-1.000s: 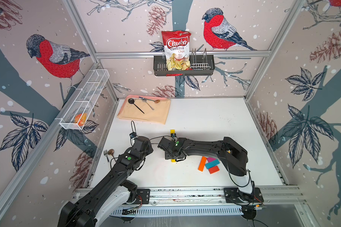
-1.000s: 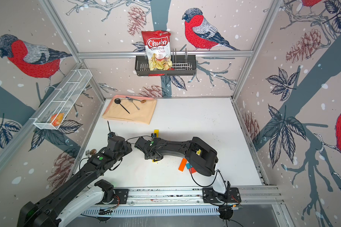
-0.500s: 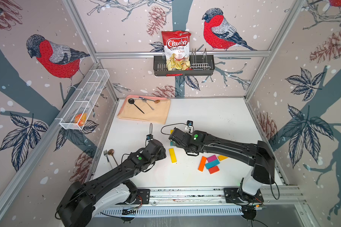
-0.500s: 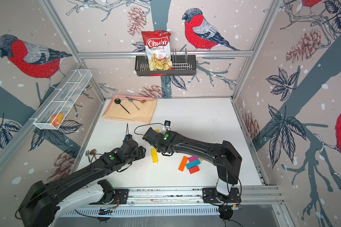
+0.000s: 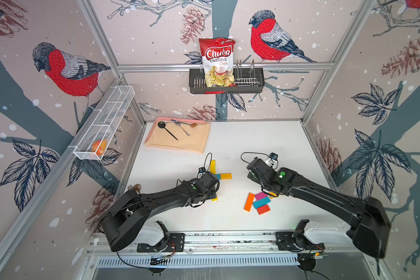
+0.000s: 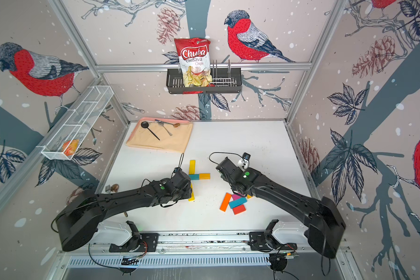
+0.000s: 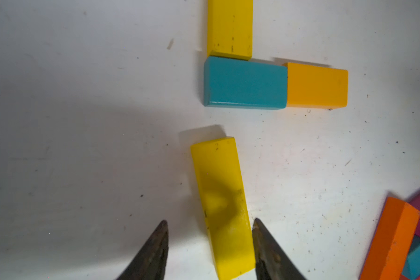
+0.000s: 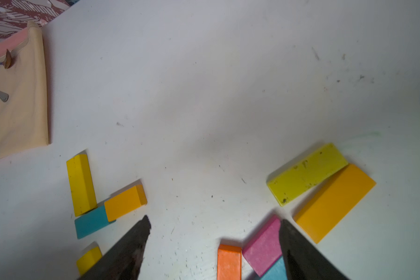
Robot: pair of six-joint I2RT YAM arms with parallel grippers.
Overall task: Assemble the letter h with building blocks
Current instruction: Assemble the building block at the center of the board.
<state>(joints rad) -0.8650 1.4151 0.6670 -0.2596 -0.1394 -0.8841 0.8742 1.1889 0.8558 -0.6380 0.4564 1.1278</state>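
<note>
Three building blocks lie joined on the white table: a yellow block [image 5: 212, 166], a teal block [image 7: 245, 83] across its near end, and an amber block [image 5: 226, 176] continuing the teal one. A second yellow block [image 7: 220, 206] lies loose just below them, slightly askew. My left gripper [image 7: 210, 220] is open and straddles its near end, with a gap on one side. My right gripper [image 8: 214, 220] is open above the loose pile: orange block [image 5: 249, 202], magenta block [image 5: 261, 195], teal block [image 5: 261, 202], red block [image 5: 263, 209], plus a yellow block [image 8: 307, 173] and an amber block [image 8: 335, 202].
A beige cloth [image 5: 180, 143] with spoons lies at the back left. A fork and a small brown object [image 5: 135, 187] sit by the left table edge. A wire basket [image 5: 104, 123] hangs on the left wall, and a black rack [image 5: 226, 83] with a chips bag hangs on the back wall.
The right gripper let go of the second yellow block and drew back to the right, over the pile. The left arm reached rightward until its fingers straddled that block.
</note>
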